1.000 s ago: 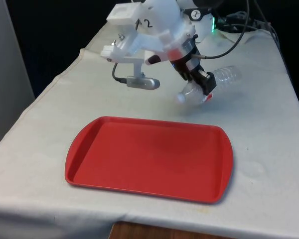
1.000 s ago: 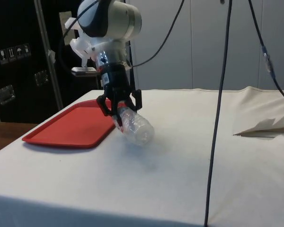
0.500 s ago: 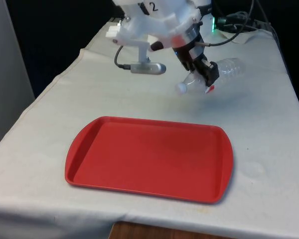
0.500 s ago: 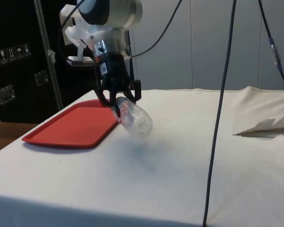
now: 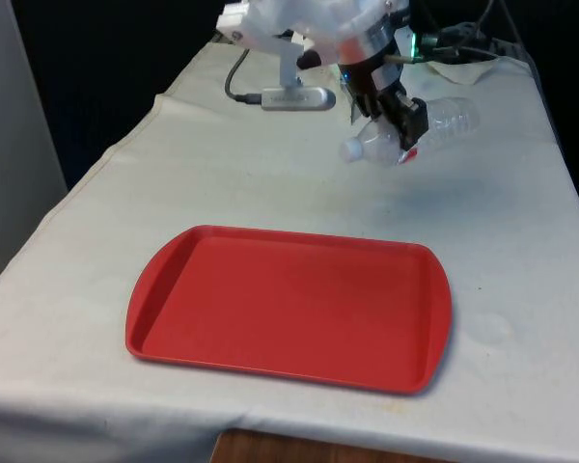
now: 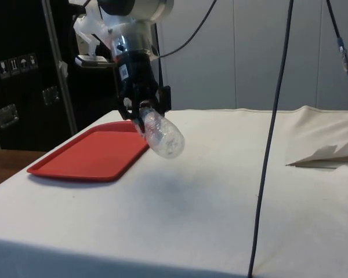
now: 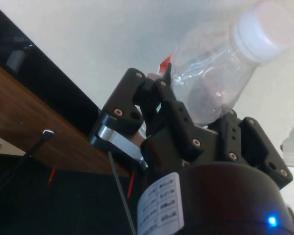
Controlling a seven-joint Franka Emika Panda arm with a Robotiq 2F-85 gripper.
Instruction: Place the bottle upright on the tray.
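A clear bottle (image 5: 420,130) is held clamped near its neck by the gripper (image 5: 402,128) at upper right, lying almost level, with the tray (image 5: 174,323) below at lower centre.

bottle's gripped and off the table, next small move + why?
Probably lift it higher, keeping its tilt about the same. The hand grips the clear bottle near its neck, lying roughly sideways in the air, beyond the tray's far edge, so it needs room for both travel and righting.
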